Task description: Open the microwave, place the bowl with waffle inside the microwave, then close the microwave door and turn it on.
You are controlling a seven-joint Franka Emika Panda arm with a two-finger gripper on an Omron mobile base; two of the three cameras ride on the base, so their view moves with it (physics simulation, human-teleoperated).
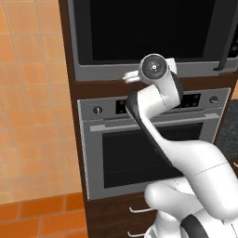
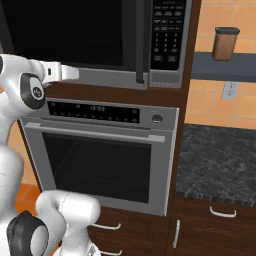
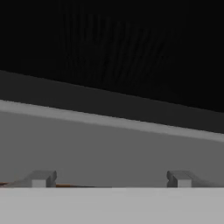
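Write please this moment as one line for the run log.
stage: microwave not opened | black glass microwave door: shut | black vertical bar handle: untouched | gripper: open, empty, facing door's lower grey frame | silver oven: shut

silver oven, brown canister on shelf, dark counter

My arm is smooth glossy white plastic with dark matt joints. The microwave door, at the top of the right base view, is glossy black glass in a matt grey-silver frame, with a black bar handle. Below it the oven looks like brushed silver metal. The cabinet around them is dark brown wood. At the right, the tabletop is dark speckled stone.
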